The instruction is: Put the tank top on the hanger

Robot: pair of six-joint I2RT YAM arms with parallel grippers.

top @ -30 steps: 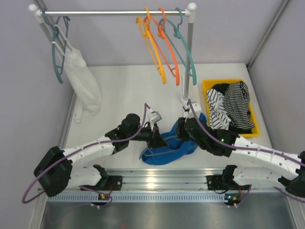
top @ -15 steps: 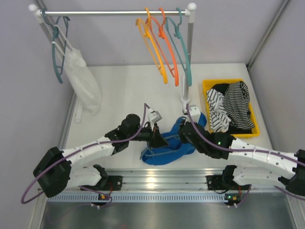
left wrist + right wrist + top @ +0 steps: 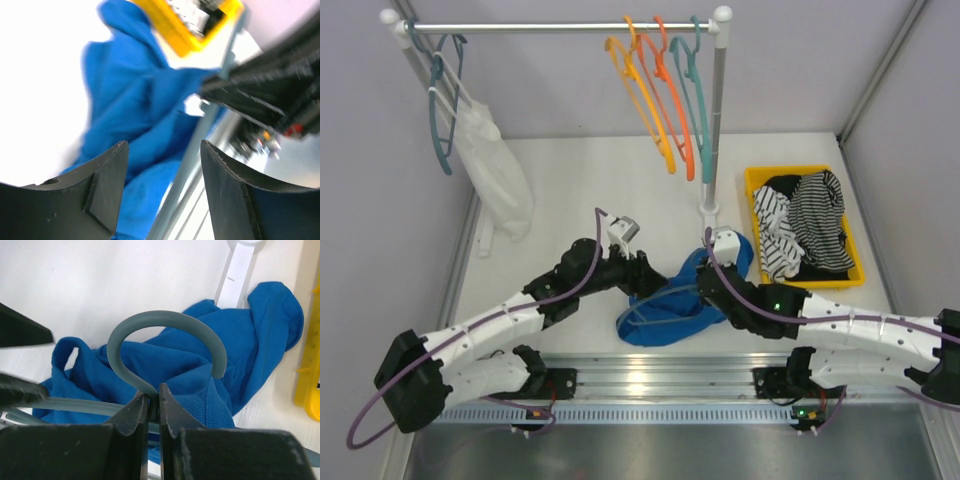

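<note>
1. White surface [image 3: 570, 190]: it carried the work area. The tank top [image 3: 670, 310] lay crumpled near its front edge, between the two arms.
2. Tank top: the blue fabric sat in a loose heap, bunched around the hanger [image 3: 165, 320]. One strap loop stood open at the left of the heap in the right wrist view. Whether either shoulder was seated on a hanger arm could not be determined.
3. Hanger: the slate-teal hook projected clear above the fabric. The frame ran across the heap and was mostly uncovered.
4. Right end effector [image 3: 151, 396]: it was clamped on the hanger neck, just below the hook.
5. Left end effector [image 3: 164, 147]: the jaws stood wide apart with nothing between them, just beside the left side of the tank top.
6. Step in hand (judgement): threading the tank top onto the hanger, with the right arm anchoring the hanger and the left arm free to regrasp.
7. Next move (judgement): the left end effector would need to take a strap or shoulder edge and draw it over the near hanger arm while the right grip held steady.
</note>
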